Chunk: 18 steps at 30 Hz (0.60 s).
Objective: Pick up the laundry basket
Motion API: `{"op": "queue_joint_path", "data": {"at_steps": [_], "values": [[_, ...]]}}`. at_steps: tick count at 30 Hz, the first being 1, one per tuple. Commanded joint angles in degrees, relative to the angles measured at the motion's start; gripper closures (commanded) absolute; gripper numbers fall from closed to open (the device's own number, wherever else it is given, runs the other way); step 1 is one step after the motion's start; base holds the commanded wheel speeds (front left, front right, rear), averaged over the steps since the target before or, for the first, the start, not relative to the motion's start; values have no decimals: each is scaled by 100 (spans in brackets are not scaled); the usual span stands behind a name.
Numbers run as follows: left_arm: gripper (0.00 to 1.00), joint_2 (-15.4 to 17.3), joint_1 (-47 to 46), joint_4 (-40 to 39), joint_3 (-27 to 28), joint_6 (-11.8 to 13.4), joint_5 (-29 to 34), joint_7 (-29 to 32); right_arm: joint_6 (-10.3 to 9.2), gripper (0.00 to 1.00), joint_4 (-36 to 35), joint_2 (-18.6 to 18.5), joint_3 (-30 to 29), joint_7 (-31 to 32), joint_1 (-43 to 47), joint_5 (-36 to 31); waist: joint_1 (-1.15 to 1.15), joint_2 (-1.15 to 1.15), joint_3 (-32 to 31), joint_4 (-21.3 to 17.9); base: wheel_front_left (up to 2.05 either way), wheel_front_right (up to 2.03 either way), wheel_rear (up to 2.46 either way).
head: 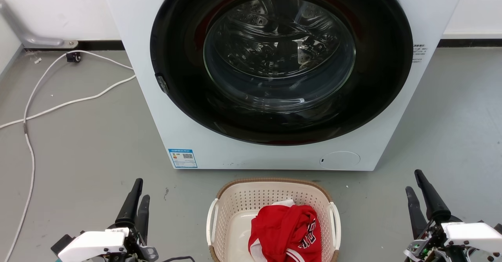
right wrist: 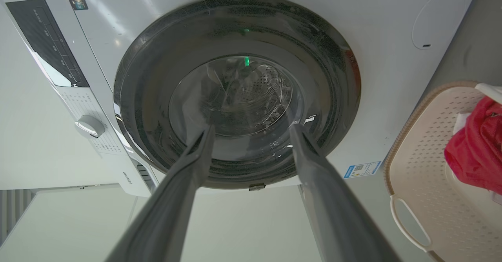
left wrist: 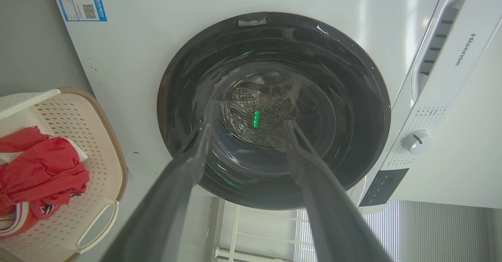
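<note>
- Cream plastic laundry basket (head: 251, 199) sat on the grey floor (head: 78, 156), just in front of the bottom edge of the white front-load washer (head: 274, 158), about centred on its door.
- Basket had all of its base on the floor, not lifted and not tilted.
- Red jersey-type garment (head: 286, 226) with white trim was bunched inside the basket, toward its right half; pale bottom showed bare on the left half.
- White side handles were both free: left handle (head: 211, 215), right handle (head: 336, 219). Nothing was touching either one.
- Left gripper (head: 141, 189) hung over the floor well apart from the basket's left side, fingers spread, nothing between them.
- Right gripper (head: 413, 180) was the same on the other side, well apart from the right handle, fingers spread and empty.
- Left wrist view: fingers of the left gripper (left wrist: 247, 124) pointed at the washer door, basket (left wrist: 78, 136) off at the view's left edge.
- Right wrist view: right gripper (right wrist: 253, 128) also aimed at the door, basket (right wrist: 423, 183) at the view's right edge.
- White cable (head: 78, 101) lay on the floor left of the washer, clear of the basket.
- Progress, as a judgement: nothing done yet, pre-approach stage.
- Left to do, likely: bring both grippers in to the two sides, close on the handles or rim, then raise the basket evenly so the garment stays in.
</note>
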Motion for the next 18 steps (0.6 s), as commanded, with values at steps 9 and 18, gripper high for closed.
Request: {"op": "queue_joint_path", "data": {"at_steps": [9,18], "values": [[0,20,34,-380,-44,-4,202,-311,9,0,-276,-14,58,-314,-15,-315,0,0,6,0,0,0,0],[0,24,149,-293,185,-7,559,-558,9,0,-241,-14,-136,-561,0,-1139,0,0,-12,2,0,0,0]]}}
